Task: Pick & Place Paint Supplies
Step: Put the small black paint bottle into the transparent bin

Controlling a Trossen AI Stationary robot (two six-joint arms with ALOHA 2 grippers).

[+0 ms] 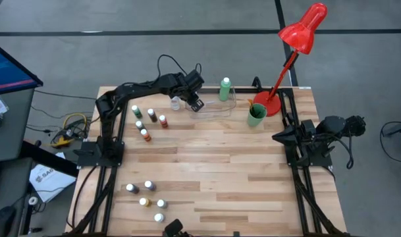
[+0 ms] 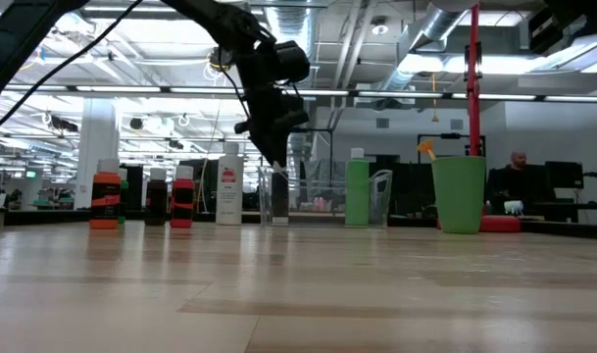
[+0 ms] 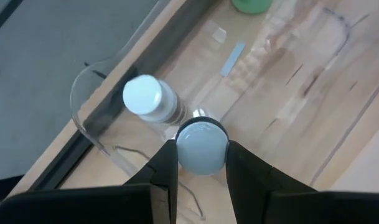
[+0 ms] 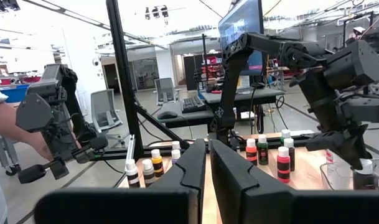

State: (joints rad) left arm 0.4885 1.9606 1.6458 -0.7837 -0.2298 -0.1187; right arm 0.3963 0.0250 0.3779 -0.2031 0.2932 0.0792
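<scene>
The left gripper reaches across the far side of the wooden table, its two dark fingers clamped on a small white-capped bottle over the near-left end of the clear plastic tray. Inside that tray, just beside the held bottle, stands another small clear-bodied bottle with a white cap, and a taller green bottle with a white cap stands at the tray's far edge. To the right of the tray sits a green plastic cup beside the round base of a red desk lamp. Five tiny paint bottles stand in a cluster left of the tray, and five more are grouped near the front-left corner. The right gripper waits at the table's right edge, fingers nearly together with nothing between them.
</scene>
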